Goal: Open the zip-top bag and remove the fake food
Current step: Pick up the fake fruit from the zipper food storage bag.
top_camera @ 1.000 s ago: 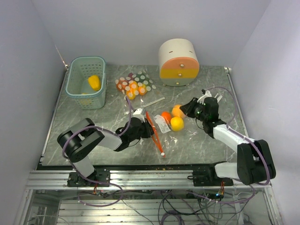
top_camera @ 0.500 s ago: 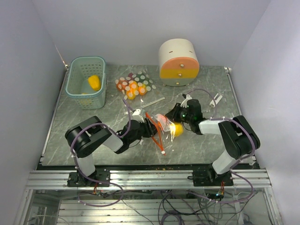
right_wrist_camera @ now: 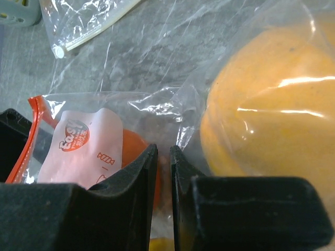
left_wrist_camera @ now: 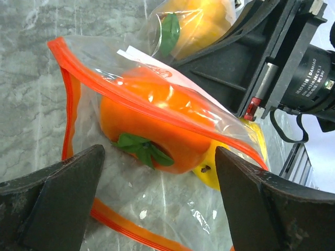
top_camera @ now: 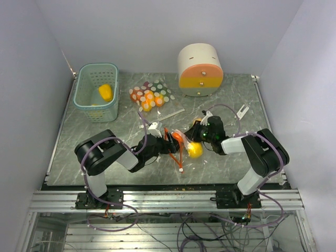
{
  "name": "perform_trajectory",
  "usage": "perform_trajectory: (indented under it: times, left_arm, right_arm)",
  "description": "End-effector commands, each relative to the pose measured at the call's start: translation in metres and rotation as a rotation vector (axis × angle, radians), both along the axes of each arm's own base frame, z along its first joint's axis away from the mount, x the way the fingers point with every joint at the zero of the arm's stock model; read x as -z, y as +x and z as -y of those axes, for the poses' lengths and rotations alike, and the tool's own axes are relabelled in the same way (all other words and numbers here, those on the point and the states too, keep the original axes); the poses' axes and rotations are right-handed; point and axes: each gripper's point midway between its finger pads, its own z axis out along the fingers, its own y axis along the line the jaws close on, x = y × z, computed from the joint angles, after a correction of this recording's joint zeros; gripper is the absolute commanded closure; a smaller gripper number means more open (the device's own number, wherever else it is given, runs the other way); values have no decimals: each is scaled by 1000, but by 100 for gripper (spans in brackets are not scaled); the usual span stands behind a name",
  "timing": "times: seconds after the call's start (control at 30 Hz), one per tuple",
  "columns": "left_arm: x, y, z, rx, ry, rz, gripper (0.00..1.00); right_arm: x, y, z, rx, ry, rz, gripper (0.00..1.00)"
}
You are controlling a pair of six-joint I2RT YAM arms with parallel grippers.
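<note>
Two grippers meet at the bag (top_camera: 180, 140), in the middle of the counter (top_camera: 105, 142) toward its near edge. The left gripper (top_camera: 168, 143) is at the bag's mouth and the right gripper (top_camera: 197, 133) at its far end, with a yellow fruit (top_camera: 195, 150) at its near side.

Left wrist: the jaws are spread wide about the open mouth, with an orange fruit (left_wrist_camera: 157, 130) inside.

Right wrist: the jaws are nearly pressed together, apparently pinching clear film. That thin film could slip free, or a lift could send fruit rolling off the near edge.

Overhead; wrist close-ups, seemingly sharing bag (left_wrist_camera: 157, 120)
</note>
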Motion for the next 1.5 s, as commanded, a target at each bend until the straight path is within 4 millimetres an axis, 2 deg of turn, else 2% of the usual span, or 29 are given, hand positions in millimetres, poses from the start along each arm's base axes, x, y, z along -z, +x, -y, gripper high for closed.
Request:
perform_trajectory:
  times: [0.0,0.13,0.3,0.37,0.47,0.5,0.57,0.73,0.8,0.87,1.0,1.07,1.17,1.27,1.37,1.47]
  left_arm:
    - [-6,7,4,-18,-11,44,2]
    - [-2,11,2,-37,11,40,1]
    - [-6,14,3,-44,3,56,0]
    - [-8,15,3,-43,5,64,1]
    - [-10,14,5,-35,8,71,0]
    - [-10,14,4,-33,10,70,3]
    - [-12,13,4,-30,5,71,18]
    - [-16,5,-2,-23,-3,66,61]
    - [-19,2,-5,-21,-4,67,74]
    - [-21,-2,-8,-11,0,64,81]
    - [-29,-10,-16,-1,24,55,84]
    - [-34,-13,-25,-16,50,45,84]
    - [-40,-14,-43,-59,122,40,84]
    - [-49,-16,-65,-94,219,54,85]
    - [-69,-8,-93,-200,323,77,85]
    - [-99,6,-119,-322,381,136,85]
  right_arm:
    - [16,-17,-5,-26,-8,-47,83]
    - [17,-27,-15,-68,4,-48,83]
    - [18,-39,-26,-139,11,-38,83]
    - [18,-52,-41,-215,22,-37,84]
    - [22,-59,-48,-258,10,-45,84]
    - [23,-59,-47,-254,2,-47,84]
    - [24,-56,-45,-234,-14,-48,84]
    - [26,-43,-38,-168,-67,-65,84]
    - [23,-37,-38,-157,-70,-64,84]
    - [19,-32,-37,-142,-68,-57,84]
    - [13,-19,-26,-71,-73,-37,86]
    - [10,-16,-17,-32,-82,-30,87]
    - [8,-6,8,39,-82,-32,87]
    - [7,-5,22,74,-89,-32,88]
    - [4,-5,28,90,-89,-22,88]
    - [2,-6,28,89,-80,-17,88]
